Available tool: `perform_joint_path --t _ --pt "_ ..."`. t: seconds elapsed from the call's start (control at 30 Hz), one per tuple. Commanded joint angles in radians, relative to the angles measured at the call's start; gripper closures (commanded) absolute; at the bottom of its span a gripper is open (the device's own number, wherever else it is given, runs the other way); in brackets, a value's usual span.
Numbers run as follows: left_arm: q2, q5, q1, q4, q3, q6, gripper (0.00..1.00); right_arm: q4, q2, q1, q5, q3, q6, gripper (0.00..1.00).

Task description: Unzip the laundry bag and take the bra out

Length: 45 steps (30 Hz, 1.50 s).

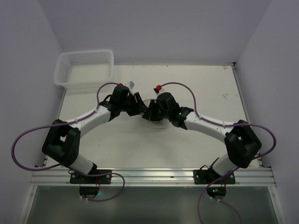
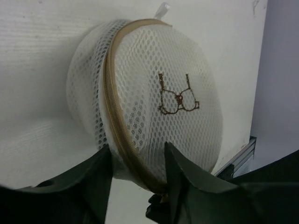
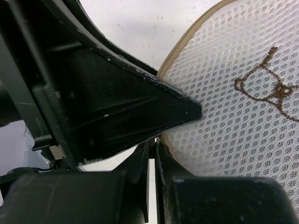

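Note:
The laundry bag (image 2: 154,93) is a round white mesh pouch with a beige zipper rim and a brown bra pictogram. It is held by its rim above the table. My left gripper (image 2: 138,149) is open, its jaws astride the bag's lower rim, one finger on the back and one on the face. My right gripper (image 3: 153,142) is shut on the rim of the bag (image 3: 243,93), just below the left fingers (image 3: 140,112). From above, both grippers (image 1: 140,106) (image 1: 150,112) cover most of the bag (image 1: 155,124). The bra is hidden.
A white plastic mesh basket (image 1: 84,67) stands at the table's far left corner. The aluminium rail (image 1: 149,176) carries both arm bases at the near edge. Grey walls close in on both sides.

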Motion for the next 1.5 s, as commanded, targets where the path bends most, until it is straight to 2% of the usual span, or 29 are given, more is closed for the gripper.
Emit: perform_joint_path --t 0.0,0.03,0.1,0.13,0.17,0.4,0.43,0.57,0.67,0.77,0.8,0.87,0.9,0.97,1.0,1.1,1.2,1.27,1.33,1.47 --pt "-0.028 -0.014 -0.005 0.034 -0.026 -0.03 0.54 0.026 -0.034 -0.001 0.038 -0.018 0.0 1.0" --pt "-0.026 -0.025 -0.006 0.033 -0.026 -0.026 0.68 0.026 -0.044 0.001 0.047 -0.038 -0.009 1.0" --pt "-0.028 -0.04 -0.006 0.027 -0.023 -0.015 0.81 0.015 -0.082 -0.001 0.072 -0.066 -0.02 1.0" --pt "-0.031 -0.053 -0.002 0.025 -0.021 -0.003 0.94 0.012 -0.099 -0.009 0.082 -0.104 -0.039 1.0" --pt "-0.031 -0.056 0.0 0.021 -0.018 0.002 0.99 -0.002 -0.117 -0.015 0.09 -0.125 -0.049 1.0" --pt "0.001 -0.008 0.037 0.001 0.022 0.091 1.0 -0.052 -0.324 -0.183 0.093 -0.365 -0.112 1.0" --pt "0.009 0.021 0.047 -0.004 0.041 0.123 1.0 -0.06 -0.358 -0.22 0.093 -0.374 -0.125 1.0" --pt "0.072 0.079 0.072 -0.038 0.138 0.223 1.0 -0.095 -0.375 -0.231 0.073 -0.359 -0.159 1.0" --pt "0.162 0.101 0.086 -0.073 0.281 0.296 1.0 -0.048 -0.329 -0.228 -0.037 -0.322 -0.124 1.0" --pt "0.267 0.121 0.098 -0.078 0.426 0.303 0.88 0.012 -0.259 -0.188 -0.095 -0.265 -0.057 1.0" --pt "0.311 0.124 0.1 -0.076 0.456 0.286 0.77 0.015 -0.239 -0.17 -0.092 -0.214 -0.047 1.0" --pt "0.343 0.137 0.101 -0.064 0.503 0.261 0.67 0.024 -0.193 -0.115 -0.091 -0.161 -0.023 1.0" --pt "0.357 0.147 0.101 -0.059 0.528 0.231 0.56 0.026 -0.149 -0.098 -0.095 -0.112 -0.014 1.0" --pt "0.347 0.159 0.101 -0.045 0.523 0.201 0.4 0.053 -0.11 -0.061 -0.102 -0.077 0.026 1.0" --pt "0.313 0.153 0.101 -0.042 0.491 0.186 0.25 0.059 -0.081 -0.05 -0.103 -0.052 0.035 1.0" --pt "0.212 0.053 0.104 -0.074 0.386 0.142 0.1 0.066 -0.055 -0.023 -0.071 -0.025 0.049 1.0" --pt "0.108 -0.028 0.103 -0.12 0.295 0.123 0.06 0.075 -0.039 -0.015 -0.059 -0.027 0.065 1.0" --pt "0.049 -0.042 0.103 -0.095 0.174 0.096 0.07 0.085 -0.036 -0.012 -0.06 -0.032 0.066 1.0" --pt "-0.031 -0.031 0.098 -0.07 0.067 0.054 0.09 0.087 -0.033 -0.007 -0.059 -0.031 0.065 1.0" --pt "-0.12 -0.025 0.057 -0.009 -0.03 0.007 0.13 0.09 -0.016 0.004 -0.06 -0.024 0.06 1.0"
